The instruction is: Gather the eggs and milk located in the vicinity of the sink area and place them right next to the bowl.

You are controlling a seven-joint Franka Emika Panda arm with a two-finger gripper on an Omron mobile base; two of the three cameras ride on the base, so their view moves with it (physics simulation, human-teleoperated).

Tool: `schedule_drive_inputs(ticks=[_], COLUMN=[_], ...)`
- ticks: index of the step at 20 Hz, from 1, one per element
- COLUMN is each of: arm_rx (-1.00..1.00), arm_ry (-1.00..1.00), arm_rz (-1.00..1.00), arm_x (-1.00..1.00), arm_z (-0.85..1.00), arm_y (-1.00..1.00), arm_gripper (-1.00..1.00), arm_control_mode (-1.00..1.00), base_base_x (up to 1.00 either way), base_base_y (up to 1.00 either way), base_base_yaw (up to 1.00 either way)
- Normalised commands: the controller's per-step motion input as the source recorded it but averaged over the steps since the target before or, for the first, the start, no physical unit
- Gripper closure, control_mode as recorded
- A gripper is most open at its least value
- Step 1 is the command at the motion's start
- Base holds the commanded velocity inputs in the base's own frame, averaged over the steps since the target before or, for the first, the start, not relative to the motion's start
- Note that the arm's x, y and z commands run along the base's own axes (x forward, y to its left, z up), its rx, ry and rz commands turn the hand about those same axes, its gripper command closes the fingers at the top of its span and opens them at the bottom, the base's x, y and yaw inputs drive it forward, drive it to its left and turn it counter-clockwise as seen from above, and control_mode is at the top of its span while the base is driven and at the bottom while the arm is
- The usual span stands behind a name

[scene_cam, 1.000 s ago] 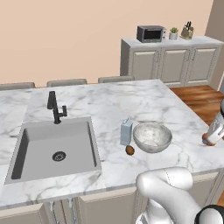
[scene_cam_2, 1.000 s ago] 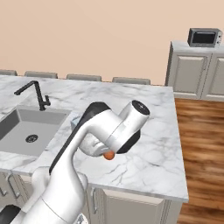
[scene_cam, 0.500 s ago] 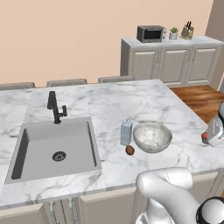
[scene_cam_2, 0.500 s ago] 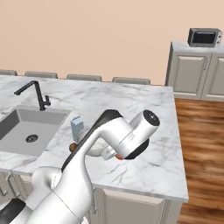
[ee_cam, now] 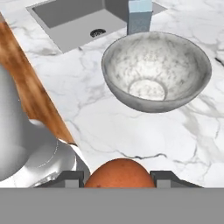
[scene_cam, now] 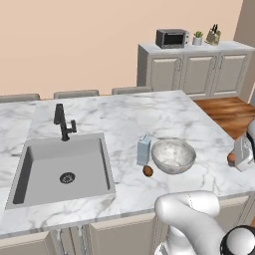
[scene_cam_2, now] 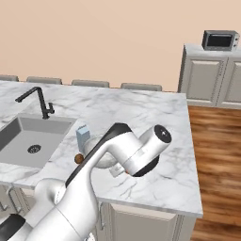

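My gripper (scene_cam: 242, 152) is shut on an orange-brown egg (ee_cam: 119, 174) near the island's right end, to the right of the bowl (scene_cam: 173, 156); its dark fingertips (ee_cam: 72, 178) press both sides of the egg. In the hand view the speckled bowl (ee_cam: 156, 70) lies just ahead, with the pale blue milk (ee_cam: 140, 15) carton behind it and the sink (ee_cam: 78, 17) further off. The milk (scene_cam: 144, 149) stands upright against the bowl's left side. A second, brown egg (scene_cam: 148, 171) lies on the counter in front of it. My arm hides most of the bowl in the right base view.
A black faucet (scene_cam: 63, 122) stands behind the grey sink (scene_cam: 64, 164). The island's right edge drops to a wood floor (scene_cam: 226, 112). Back cabinets carry a microwave (scene_cam: 172, 38). Bare marble (scene_cam_2: 160, 117) stretches behind and right of the bowl.
My arm's wrist has swung right and lower in the right base view, carrying the held egg a little closer to the counter. The bowl, milk and other egg have not moved.
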Motion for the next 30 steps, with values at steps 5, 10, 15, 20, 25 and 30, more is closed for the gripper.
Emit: schedule_drive_inputs(ticks=[5, 10, 15, 20, 25, 30], arm_rx=[0.00, 0.00, 0.00, 0.00, 0.00, 0.00], arm_ry=[0.00, 0.00, 0.00, 0.00, 0.00, 0.00], arm_rz=[0.10, 0.10, 0.09, 0.06, 0.05, 0.04], arm_x=[0.15, 0.34, 0.40, 0.35, 0.29, 0.25], arm_z=[-0.16, -0.15, -0.24, -0.27, -0.22, -0.20], arm_y=[0.02, 0.00, 0.00, 0.03, 0.07, 0.11], arm_gripper=[1.00, 1.00, 1.00, 1.00, 1.00, 1.00], arm_control_mode=[-1.00, -1.00, -1.00, -1.00, -1.00, -1.00], base_base_x=[0.00, 0.00, 0.00, 0.00, 0.00, 0.00], base_base_y=[0.00, 0.00, 0.00, 0.00, 0.00, 0.00], base_base_yaw=[0.00, 0.00, 0.00, 0.00, 0.00, 0.00])
